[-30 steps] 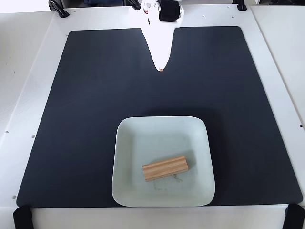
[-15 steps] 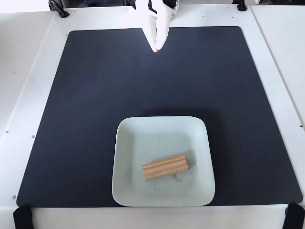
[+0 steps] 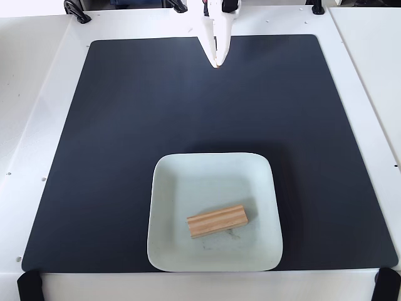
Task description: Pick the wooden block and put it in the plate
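Observation:
The wooden block (image 3: 217,221), light tan with layered stripes on its side, lies inside the plate (image 3: 169,238), slightly tilted, toward the plate's front half. The plate is a square pale mint-white dish on the front middle of the black mat. My white gripper (image 3: 217,63) hangs at the far middle edge of the mat, well away from the plate, with its fingers together and nothing between them.
A large black mat (image 3: 113,125) covers most of the white table. Black clamps (image 3: 76,11) sit at the far edge, and black corner pieces (image 3: 30,285) at the front corners.

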